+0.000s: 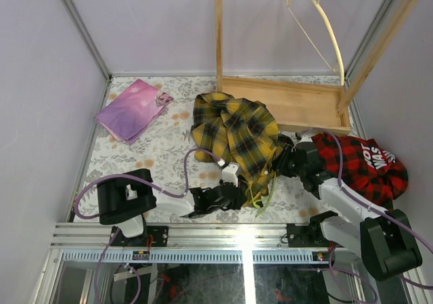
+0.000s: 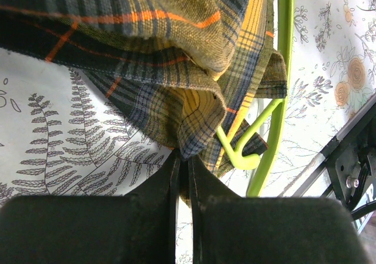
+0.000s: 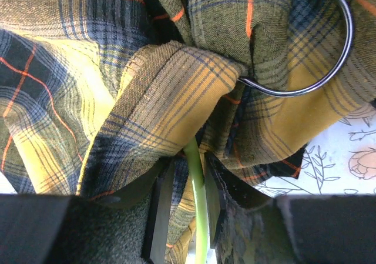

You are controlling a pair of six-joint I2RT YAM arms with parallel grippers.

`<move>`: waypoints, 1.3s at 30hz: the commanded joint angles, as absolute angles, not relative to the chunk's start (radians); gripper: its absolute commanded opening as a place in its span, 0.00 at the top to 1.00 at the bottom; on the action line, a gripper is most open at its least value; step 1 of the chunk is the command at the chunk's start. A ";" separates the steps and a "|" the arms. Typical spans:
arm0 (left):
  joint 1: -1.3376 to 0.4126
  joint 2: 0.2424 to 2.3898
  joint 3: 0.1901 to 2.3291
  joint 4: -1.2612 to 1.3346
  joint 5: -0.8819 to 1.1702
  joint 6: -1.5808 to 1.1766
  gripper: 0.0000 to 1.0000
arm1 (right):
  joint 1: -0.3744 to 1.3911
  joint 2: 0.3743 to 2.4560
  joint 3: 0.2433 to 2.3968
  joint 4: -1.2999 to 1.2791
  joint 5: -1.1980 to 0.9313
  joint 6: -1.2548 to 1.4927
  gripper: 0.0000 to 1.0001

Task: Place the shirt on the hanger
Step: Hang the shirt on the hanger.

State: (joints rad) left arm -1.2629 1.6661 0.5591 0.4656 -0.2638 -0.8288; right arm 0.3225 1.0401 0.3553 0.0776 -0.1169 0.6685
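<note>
Top external view: the shirt lies heaped on the table, with the left arm stretched low toward its near edge and the right arm bent in from the right. The left gripper is pinched tight on a shirt fold beside the hanger. The right gripper is part open around the hanger's green bar under the cloth, below the hook.

Left gripper pinching shirt fold, jaws nearly meeting; hanger sticking out beneath fabric, lying over patterned tablecloth.
</note>
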 commanded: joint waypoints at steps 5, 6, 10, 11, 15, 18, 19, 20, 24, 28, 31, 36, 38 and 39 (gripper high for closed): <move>-1.277 1.706 0.526 0.264 -0.219 -0.798 1.00 | 0.308 0.983 0.348 0.211 -0.272 0.654 0.73; -1.277 1.706 0.525 0.266 -0.220 -0.798 1.00 | 0.308 0.961 0.347 0.209 -0.280 0.654 0.73; -1.277 1.714 0.520 0.271 -0.218 -0.801 1.00 | 0.308 0.889 0.330 0.221 -0.321 0.661 0.70; -1.276 1.716 0.520 0.274 -0.217 -0.802 1.00 | 0.308 0.882 0.325 0.232 -0.338 0.664 0.70; -1.278 1.726 0.522 0.283 -0.209 -0.804 1.00 | 0.308 0.918 0.299 0.326 -0.412 0.695 0.70; -1.277 1.728 0.524 0.283 -0.208 -0.804 1.00 | 0.308 0.966 0.289 0.400 -0.448 0.721 0.71; -1.278 1.726 0.522 0.284 -0.207 -0.804 1.00 | 0.308 0.981 0.289 0.419 -0.450 0.725 0.71; -1.278 1.726 0.521 0.284 -0.207 -0.805 1.00 | 0.308 0.995 0.292 0.435 -0.452 0.727 0.71; -1.278 1.717 0.511 0.284 -0.210 -0.807 1.00 | 0.308 1.043 0.320 0.456 -0.459 0.712 0.71; -1.277 1.712 0.505 0.284 -0.212 -0.810 1.00 | 0.308 1.066 0.342 0.484 -0.479 0.704 0.83; -1.277 1.711 0.504 0.284 -0.212 -0.811 1.00 | 0.308 1.037 0.349 0.469 -0.466 0.693 0.91; -1.277 1.697 0.496 0.289 -0.207 -0.817 1.00 | 0.309 0.932 0.377 0.357 -0.398 0.648 1.00; -1.278 1.678 0.494 0.285 -0.207 -0.818 1.00 | 0.309 0.882 0.384 0.339 -0.363 0.640 1.00; -1.278 1.666 0.496 0.279 -0.208 -0.818 1.00 | 0.309 0.858 0.388 0.337 -0.351 0.640 1.00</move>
State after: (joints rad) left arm -1.2629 1.6604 0.5495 0.4728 -0.2577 -0.8314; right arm 0.3065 0.9550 0.3145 0.3218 -0.4030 0.6724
